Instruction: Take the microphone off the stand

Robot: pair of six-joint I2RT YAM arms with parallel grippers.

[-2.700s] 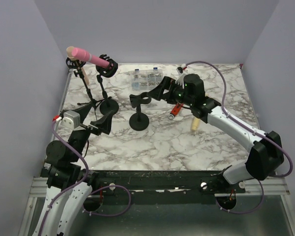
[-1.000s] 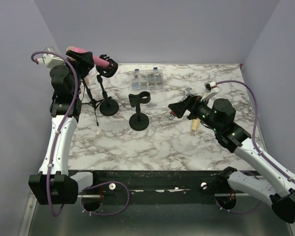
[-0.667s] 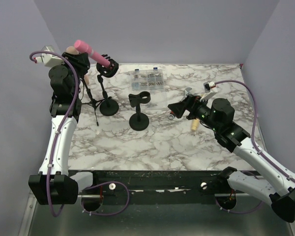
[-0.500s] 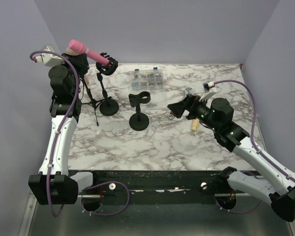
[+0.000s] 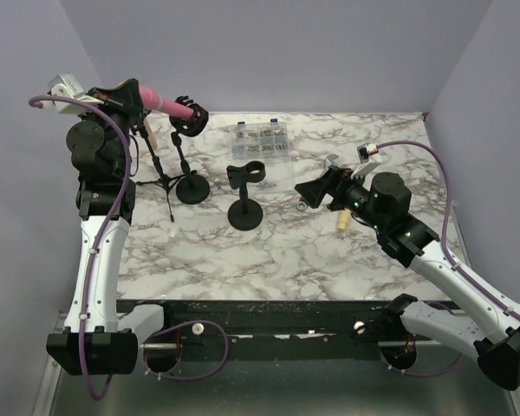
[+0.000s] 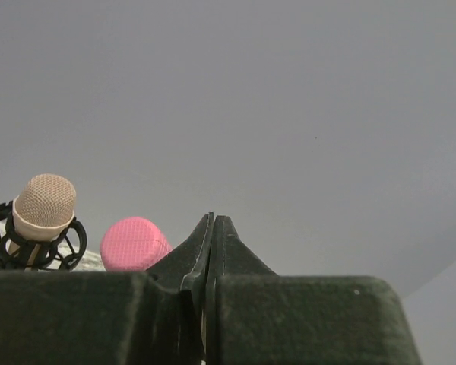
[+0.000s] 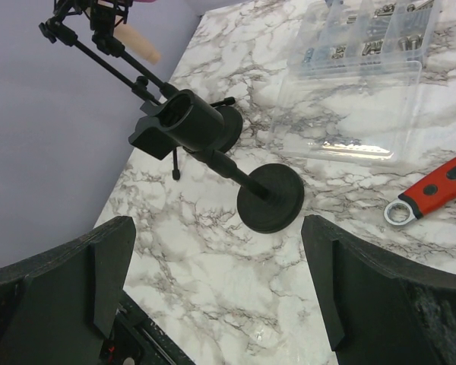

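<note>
Left gripper [image 6: 213, 228]: jaws pressed flat together with nothing between them, raised above the table's 10 o'clock corner.
Pink foam-headed microphone [image 5: 167, 102]: head just beside the closed fingers, at their 8 o'clock in the wrist view; contact cannot be told. The body is tilted and its far end sits in the stand's clip.
Black round-base stand [image 5: 192, 188]: upright, with its top clip around the microphone.
Beige mesh-headed microphone [image 6: 39, 209]: in a black ring mount, at 9 o'clock of the pink head.
Right gripper [image 7: 216, 251]: jaws spread wide, holding nothing, above the table's 3 o'clock side.
Second black clip stand [image 7: 270, 199]: mid-table, at 12 o'clock of the right gripper.
Clear plastic organiser box [image 7: 365, 76]: at 1 o'clock.
Red-handled spanner [image 7: 433, 190]: at 3 o'clock.
White marble table [image 5: 286, 251]: beneath everything.
</note>
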